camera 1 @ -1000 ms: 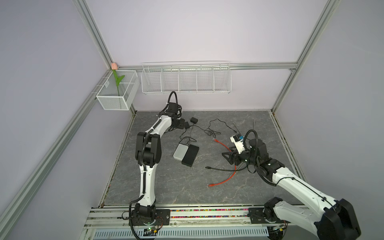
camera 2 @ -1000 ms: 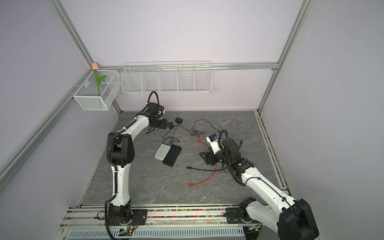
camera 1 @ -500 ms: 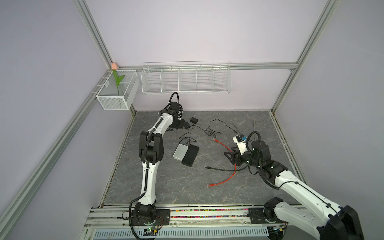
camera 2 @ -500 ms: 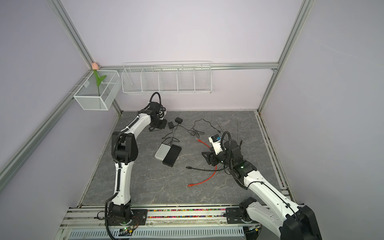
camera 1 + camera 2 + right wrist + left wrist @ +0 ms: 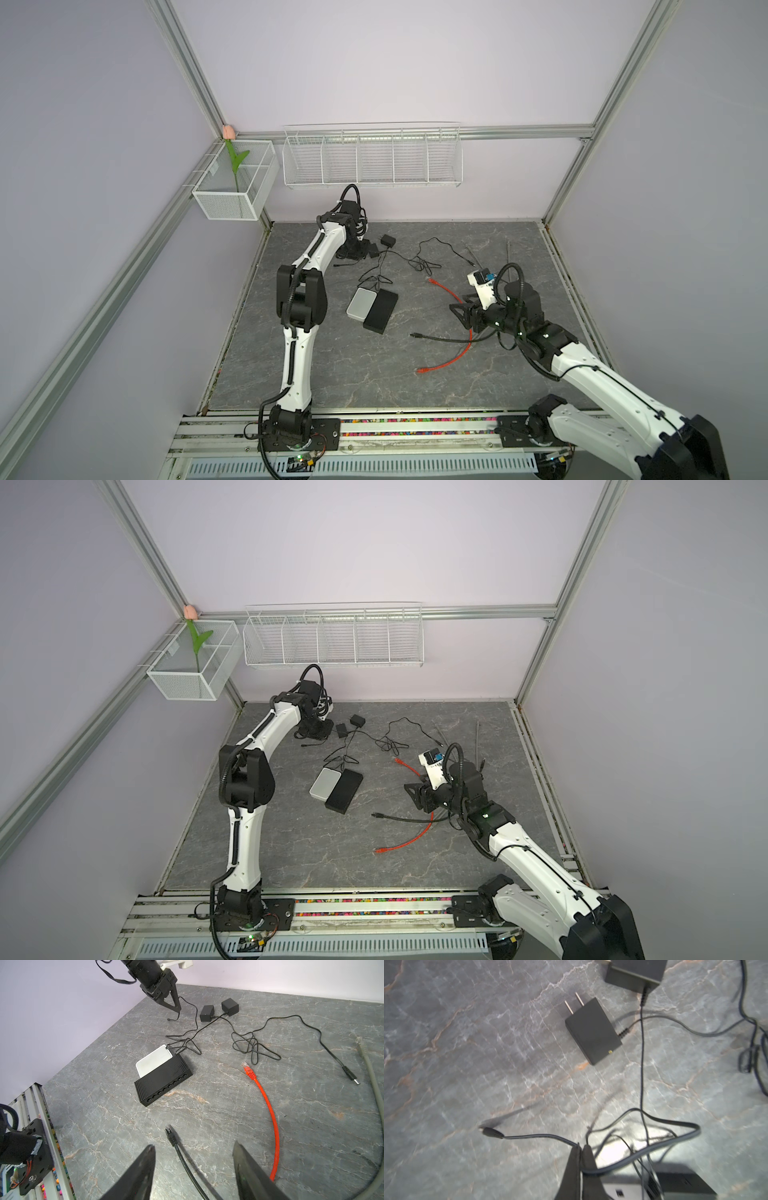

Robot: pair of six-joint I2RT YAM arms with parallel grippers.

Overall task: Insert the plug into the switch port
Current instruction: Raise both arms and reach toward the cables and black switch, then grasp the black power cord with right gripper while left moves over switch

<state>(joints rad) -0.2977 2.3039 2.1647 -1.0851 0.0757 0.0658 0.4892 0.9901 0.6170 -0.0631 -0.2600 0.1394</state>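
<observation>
**A:** What is the switch like?

**B:** The switch (image 5: 164,1078) is a flat black box with a ribbed top and a row of square ports along one face. It lies mid-tabletop (image 5: 332,374) on grey, stone-veined board. A smooth white box (image 5: 153,1059) touches its long side.

**A:** And the plug?

**B:** A small barrel plug (image 5: 492,1132) ends a thin black cord (image 5: 533,1136). The left gripper (image 5: 177,1011) is at 11 o'clock from the switch in both top views. Its tapered fingers are pinched together on that cord well back from the plug. I can't tell whether the tip touches the tabletop.

**A:** How is that arm posed?

**B:** It stretches toward the back wall with the elbow high and the wrist bent down.

**A:** And the right arm?

**B:** It is at 3 o'clock from the switch, with the forearm low. The right gripper (image 5: 193,1146) stands wide and straddles a round black Ethernet cable (image 5: 180,1157) without clamping it. A bright red Ethernet cable (image 5: 270,1109) curves just beside it. Two boxy power adapters (image 5: 593,1030) sit at 12 o'clock from the switch.
</observation>
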